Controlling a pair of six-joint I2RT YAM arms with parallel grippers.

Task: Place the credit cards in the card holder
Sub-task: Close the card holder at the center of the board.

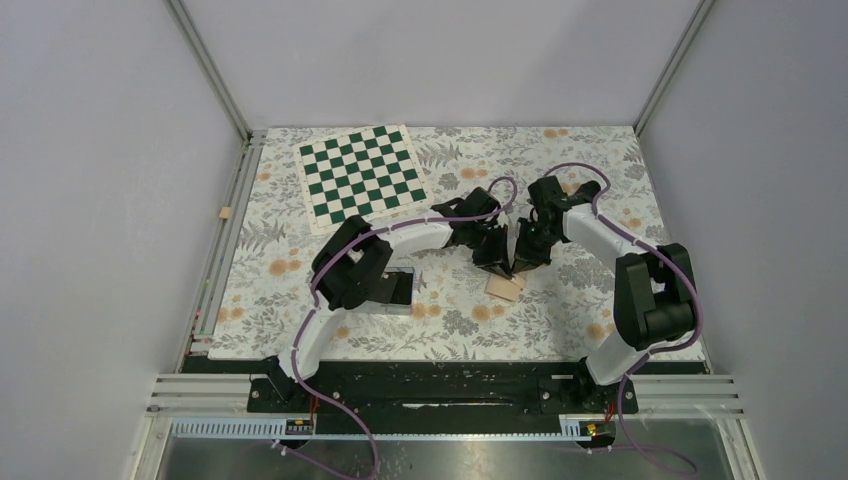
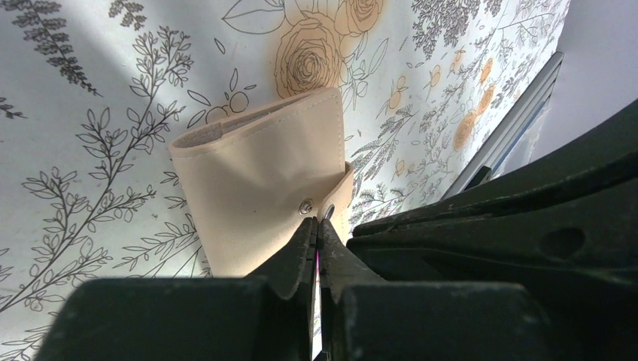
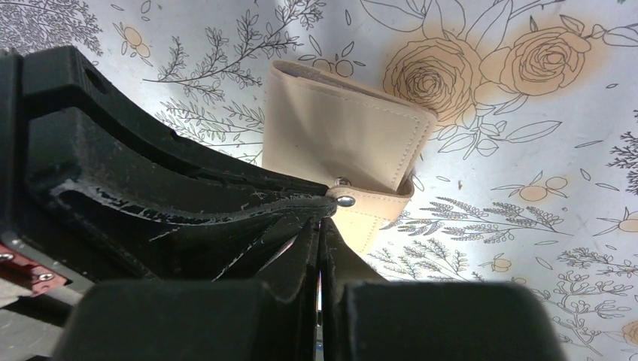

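1. The card holder (image 2: 256, 180) lies on the floral bench (image 2: 90, 150), roughly at mid-depth and a little right of centre. It sits just near of the spot where the two arms meet.
2. It is folded shut. Its snap tab (image 3: 372, 207) stands clear of the body, with one stud showing on the tab and another on the face. I judge the snap to be undone but the wallet not yet opened. No lining or pocket is exposed.
3. The left hand (image 2: 316, 229) is clenched, its tips pressed together right at the tab beside the stud.
4. The right hand (image 3: 320, 226) is also clenched. It comes in from the opposite side, its tips just under the tab and almost touching the left hand's finger.
5. Neither wrist view shows clearly whether a sliver of the tab is nipped between either pair of fingers, so I cannot say that either one is carrying the holder.
6. No credit cards appear in either wrist view, and none is in the holder as far as can be seen.
7. A grey open box with a dark inside stands on the bench by the left arm's elbow, well left of the holder. It may hold the cards, but the overhead view is too coarse to be sure.
8. In my judgement the task is at its very start. The holder must be spread open and held, and then every card has to be fetched and slid in.
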